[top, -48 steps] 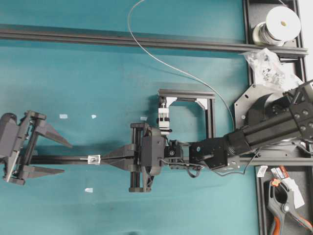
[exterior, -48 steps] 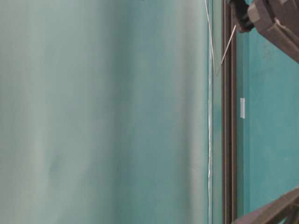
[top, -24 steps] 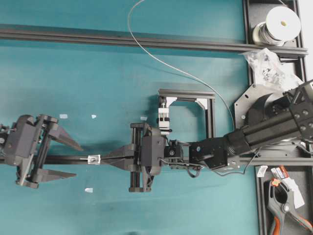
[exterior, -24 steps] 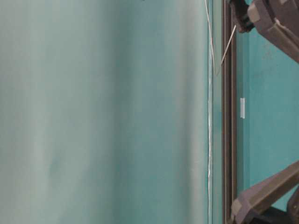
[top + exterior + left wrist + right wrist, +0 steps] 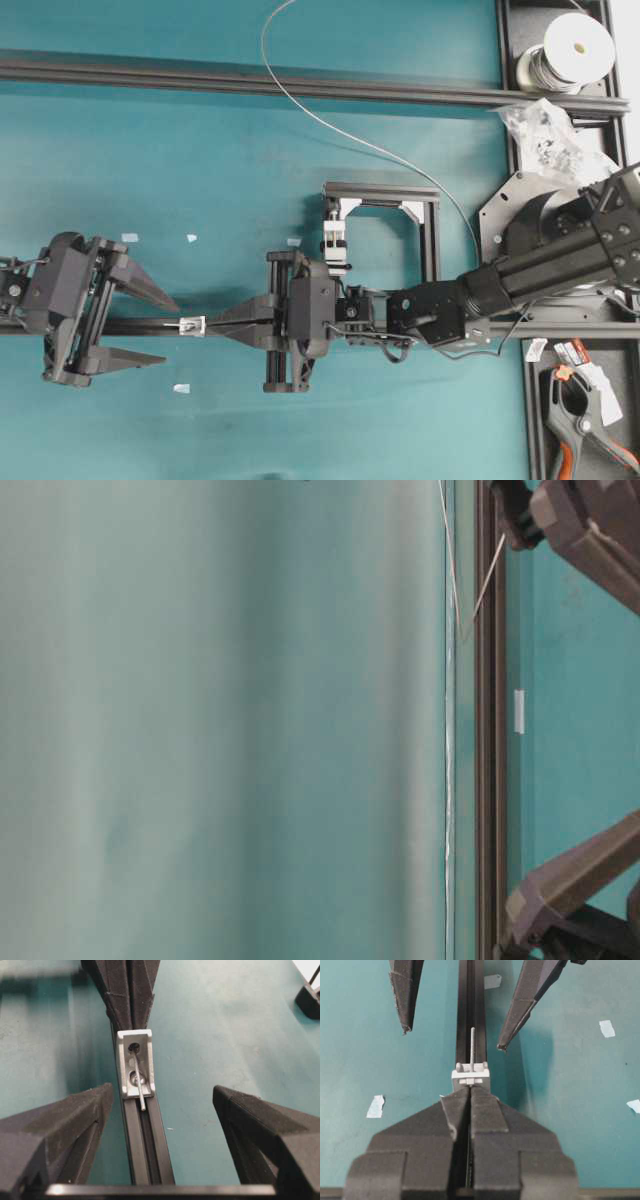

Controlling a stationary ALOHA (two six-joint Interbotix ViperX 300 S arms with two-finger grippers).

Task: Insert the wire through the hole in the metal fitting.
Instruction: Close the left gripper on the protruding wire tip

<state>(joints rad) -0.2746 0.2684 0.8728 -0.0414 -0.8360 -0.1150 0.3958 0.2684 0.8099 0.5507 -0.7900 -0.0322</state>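
The metal fitting (image 5: 190,325) is a small silver bracket sitting on a black rail (image 5: 120,326). My right gripper (image 5: 215,322) is shut on the wire right behind the fitting (image 5: 470,1074). The wire (image 5: 139,1080) passes through the fitting's (image 5: 135,1062) upper hole, and its short straight end (image 5: 472,1045) sticks out on the far side. My left gripper (image 5: 170,331) is open, its fingers (image 5: 75,1120) straddling the rail. The wire's end lies just between the fingertips, touching neither. The rest of the wire (image 5: 360,140) runs back into my right gripper.
Pale tape scraps (image 5: 181,388) lie on the teal mat. A white clamp block (image 5: 335,245) stands in a black frame behind my right wrist. At the right edge are a wire spool (image 5: 572,45), a bag of parts (image 5: 545,130) and an orange-handled clamp (image 5: 580,425). A long rail (image 5: 250,85) crosses the back.
My left gripper has moved right along the rail toward the fitting, and its open fingertips now flank the wire's end. The right gripper and fitting have not moved.
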